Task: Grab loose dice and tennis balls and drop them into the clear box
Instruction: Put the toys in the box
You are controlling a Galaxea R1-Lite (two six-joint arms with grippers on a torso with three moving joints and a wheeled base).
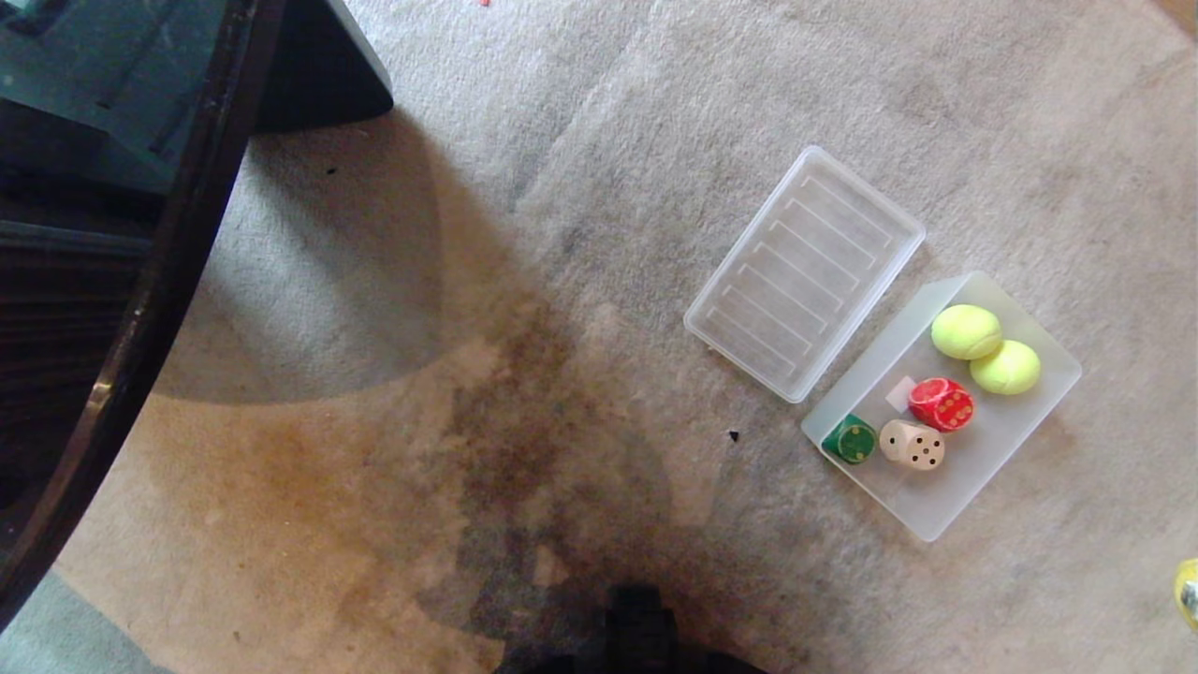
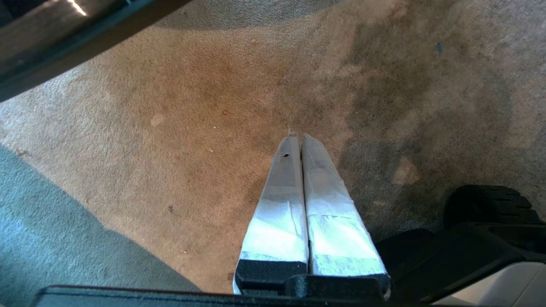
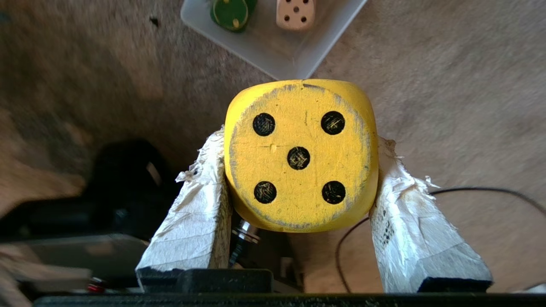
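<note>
While clamped on the yellow die [image 3: 300, 155], right gripper [image 3: 298, 170] with both tape-wrapped fingers [image 3: 200, 213] pressed to opposite faces, five-pip face toward the wrist camera. Held clear of the grey carpet [image 1: 599, 140], near one corner of the clear box [image 3: 273, 47]. Visible in the head view only as a yellow sliver at the right edge [image 1: 1187, 590], well apart from the box.

Clear box [image 1: 992, 449] resting on the carpet at right of the head view. Contents:
- Two tennis balls [image 1: 967, 331], touching each other, at the far end.
- Red die [image 1: 942, 404], near the middle, just beside a small white sticker [image 1: 900, 394] on the base.
- Beige die [image 1: 913, 445], five pips up, just beside the red die.
- Green die [image 1: 852, 438], in the near left corner, just beside the beige die.

Ribbed clear lid [image 1: 805, 271] lying flat on the carpet, just beside the long left wall of the box.

Left gripper [image 2: 298, 140] shut, taped fingers pressed together with nothing between them, pointing at stained carpet.

Dark furniture [image 1: 112, 234] along the left edge of the head view.
</note>
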